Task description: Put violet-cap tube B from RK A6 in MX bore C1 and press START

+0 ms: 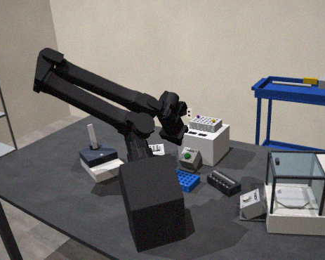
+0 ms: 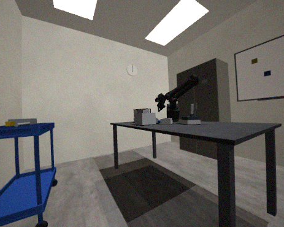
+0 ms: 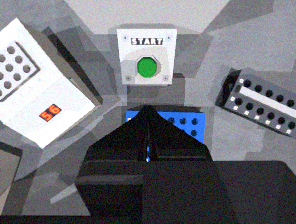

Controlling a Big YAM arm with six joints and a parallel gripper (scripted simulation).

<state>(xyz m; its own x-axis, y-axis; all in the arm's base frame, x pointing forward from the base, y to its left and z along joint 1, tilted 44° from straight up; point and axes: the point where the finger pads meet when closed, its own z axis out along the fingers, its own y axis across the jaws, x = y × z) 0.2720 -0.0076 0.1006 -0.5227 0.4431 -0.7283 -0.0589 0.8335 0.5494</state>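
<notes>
The mixer [image 1: 190, 159] is the big white box behind a small grey box whose sloping front carries the green START key [image 3: 147, 67], which also shows in the top view [image 1: 187, 155]. My gripper [image 3: 147, 111] is shut and empty. It hangs over the blue rack [image 3: 172, 122], tip pointing at the key and a short way in front of it; it also shows in the top view [image 1: 179, 141]. A violet-capped tube [image 1: 198, 116] and a yellow-capped one [image 1: 213, 120] stand in the bore block on the mixer. The mixer's top and bores show in the top view.
The black magnet block [image 1: 223, 183] lies right of the rack. The glass-walled balance [image 1: 298, 191] stands at far right, with a small tilted grey box [image 1: 252, 204] beside it. The spectrophotometer [image 1: 100, 159] is at left. A big dark box [image 1: 152, 200] stands in front.
</notes>
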